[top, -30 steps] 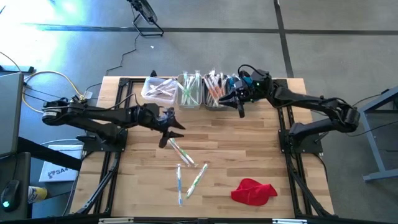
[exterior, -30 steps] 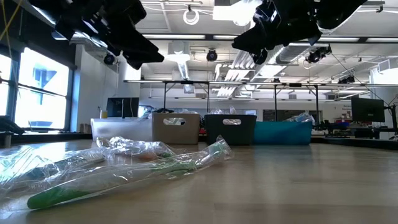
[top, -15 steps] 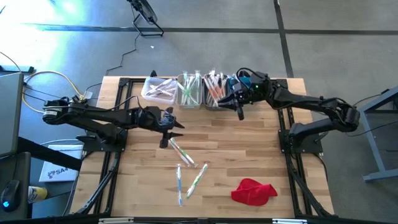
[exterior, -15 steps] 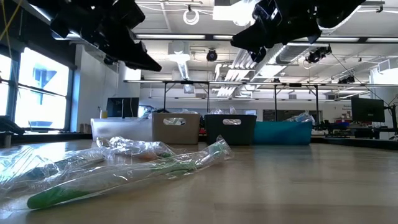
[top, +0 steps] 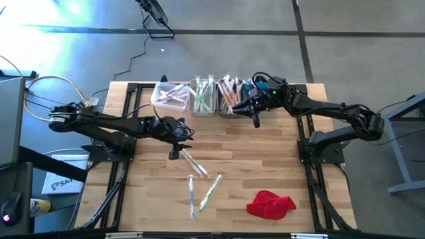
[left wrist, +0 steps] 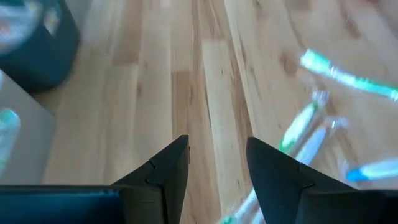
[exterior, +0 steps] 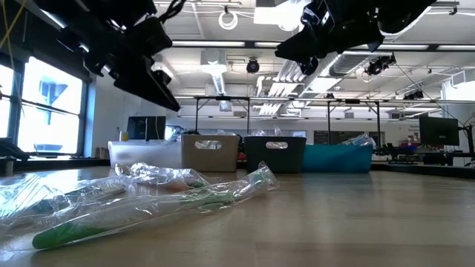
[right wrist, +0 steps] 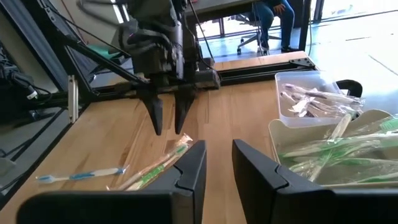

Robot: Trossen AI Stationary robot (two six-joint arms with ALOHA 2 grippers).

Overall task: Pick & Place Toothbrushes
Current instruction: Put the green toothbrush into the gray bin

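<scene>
Four wrapped toothbrushes lie flat on the wooden table: two side by side just beyond my left gripper, two more (top: pixel 191 196) (top: pixel 211 191) nearer the front edge. My left gripper (top: pixel 178 145) hovers open and empty above the table, slanting down, with the toothbrushes (left wrist: pixel 298 127) ahead of its fingertips. My right gripper (top: pixel 255 117) hangs above the table just in front of the bins, its fingers (right wrist: pixel 217 165) a narrow gap apart with nothing between them. In the low view the left gripper (exterior: pixel 152 85) and the right gripper (exterior: pixel 304 53) both hang well above the wrapped toothbrushes (exterior: pixel 148 204).
A row of small bins stands at the far edge: white (top: pixel 169 95), beige (top: pixel 202 97), grey (top: pixel 229 96) and blue (top: pixel 249 89), with toothbrushes in them. A red cloth (top: pixel 270 204) lies at the near right. A seated person (right wrist: pixel 270 18) shows beyond the table.
My left gripper has sunk a little toward the table and tipped its fingers further down toward the nearest toothbrush, staying open. The right arm and the toothbrushes have kept still.
</scene>
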